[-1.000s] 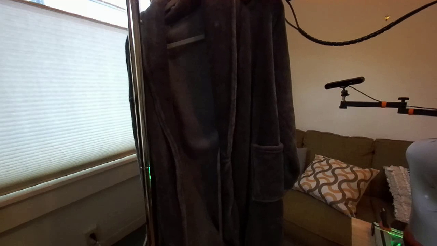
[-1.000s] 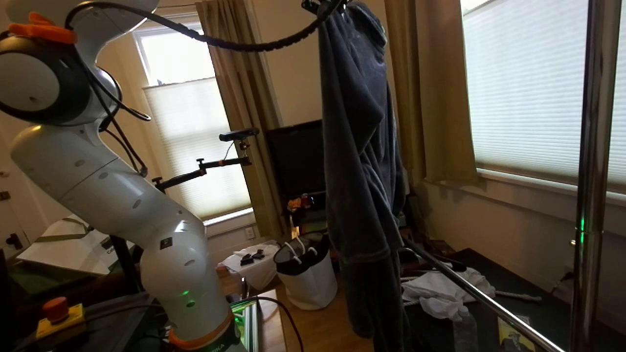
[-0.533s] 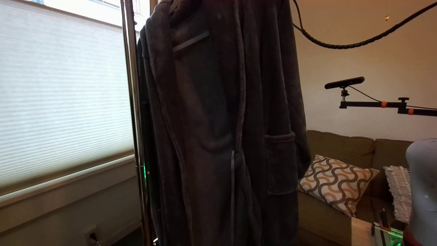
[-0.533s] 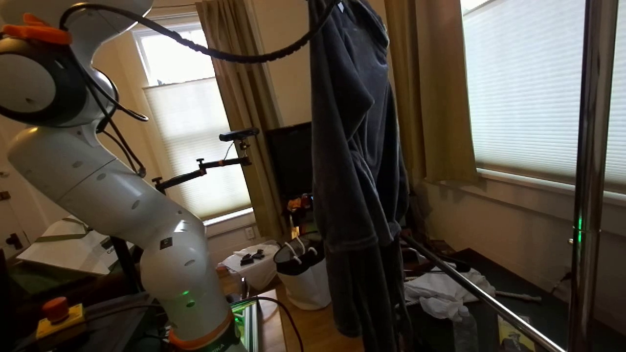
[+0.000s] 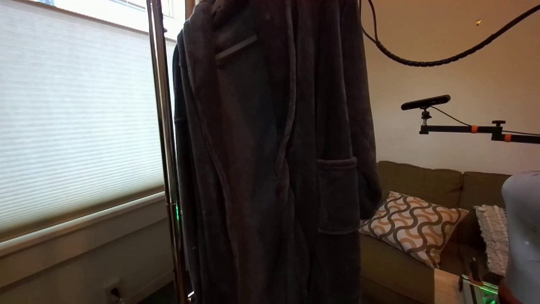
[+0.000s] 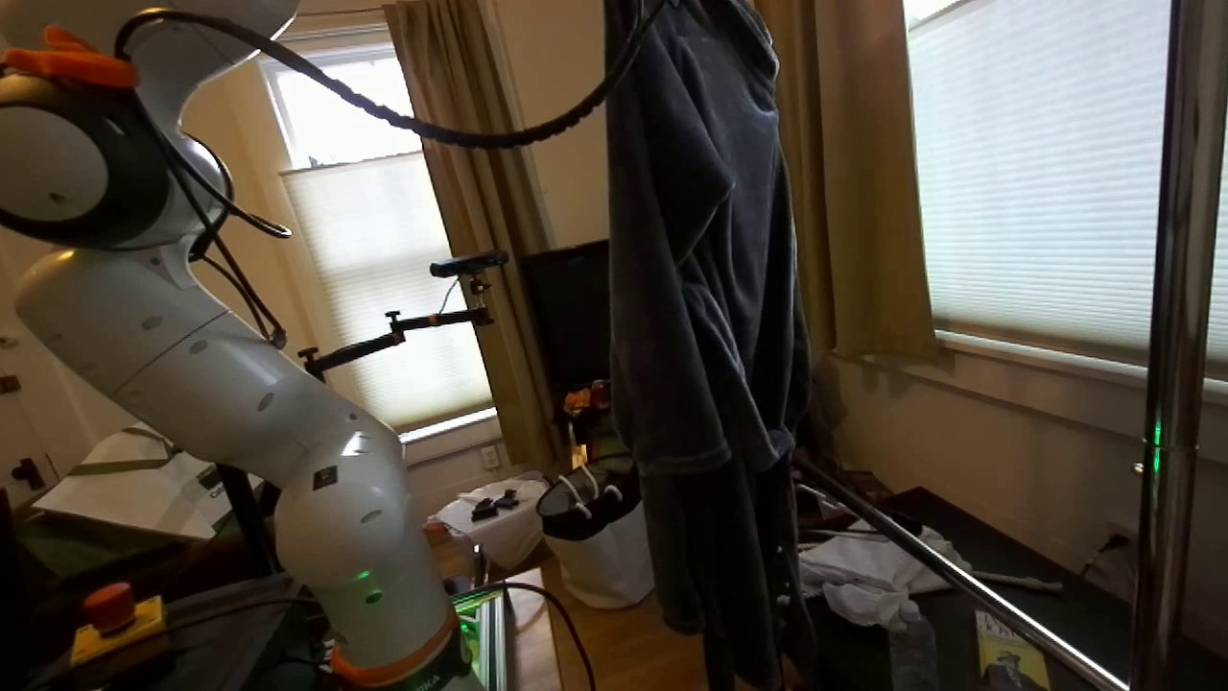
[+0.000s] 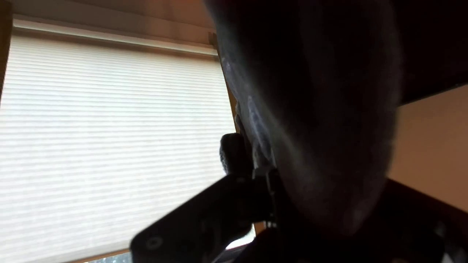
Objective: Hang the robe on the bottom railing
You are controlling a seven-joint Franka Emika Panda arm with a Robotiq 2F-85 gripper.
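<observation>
In exterior view: robe [image 5: 270,152] hangs beside rack pole [image 5: 166,135], higher than moment ago, pocket [image 5: 337,198] risen with it; rack pole has shifted sideways (nudged by robe, perhaps). Robe's top cut off.

In exterior view: sleeve cuff [image 6: 686,460] risen too; bottom railing [image 6: 959,574] slants past robe, farther end lost behind it. Hanging not yet done, I judge; lift probably sets height or clearance.

Wrist view: claw [image 7: 271,182] near-black, drawn narrow, seemingly holding robe; hook, contact too dark to make out.
</observation>
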